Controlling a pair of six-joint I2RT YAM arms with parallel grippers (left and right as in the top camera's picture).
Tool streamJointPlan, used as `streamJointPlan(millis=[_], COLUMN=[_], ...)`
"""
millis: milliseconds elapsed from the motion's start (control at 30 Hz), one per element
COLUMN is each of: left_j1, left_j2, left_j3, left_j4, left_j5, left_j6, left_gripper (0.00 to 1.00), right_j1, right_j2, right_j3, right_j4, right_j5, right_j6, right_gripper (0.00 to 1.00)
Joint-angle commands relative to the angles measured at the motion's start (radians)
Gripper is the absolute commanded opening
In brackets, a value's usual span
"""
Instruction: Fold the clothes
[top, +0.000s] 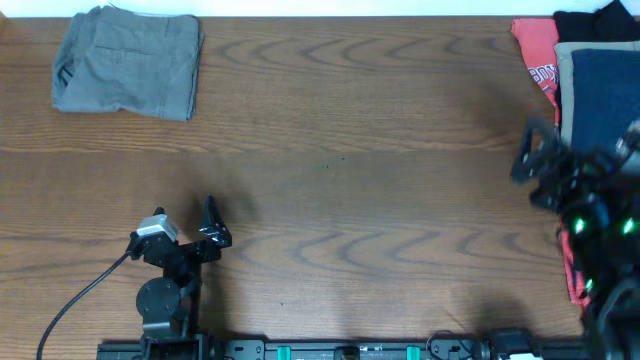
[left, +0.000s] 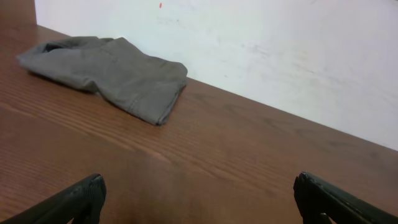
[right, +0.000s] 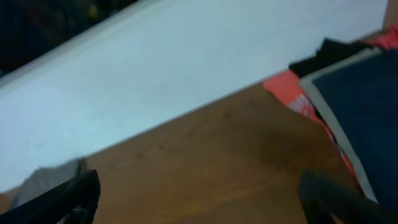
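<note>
The grey shorts lie folded at the table's far left corner; they also show in the left wrist view. A pile of clothes sits at the far right: a navy garment on top, a coral-red one under it, a black one behind. The right wrist view shows the navy and coral-red pieces. My left gripper is open and empty near the front left, far from the shorts. My right gripper is open and empty beside the pile's left edge, blurred.
The brown wooden table spans the view, with a white wall along its far edge. A black cable runs from the left arm to the front edge.
</note>
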Motion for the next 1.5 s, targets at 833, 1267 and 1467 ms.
streamJointPlan(millis=[833,1267,1467], left_j1=[-0.004,-0.004,-0.004], left_j2=[-0.006,-0.006,-0.006], left_j3=[-0.015,-0.015,-0.015], left_j4=[-0.041,-0.041,-0.041], left_j5=[-0.035,-0.035,-0.035], left_j6=[0.013,0.013,0.013], left_gripper=[0.98,0.98,0.98], right_j1=[0.001,-0.079,-0.143], right_j2=[-0.717,-0.718,-0.718], right_j3=[-1.039,-1.152,-1.152], right_j4=[0.626,0.687,0.678], right_j5=[-0.152,-0.124,-0.116], right_j6=[-0.334,-0.356,-0.356], right_gripper=[0.99,0.99,0.99])
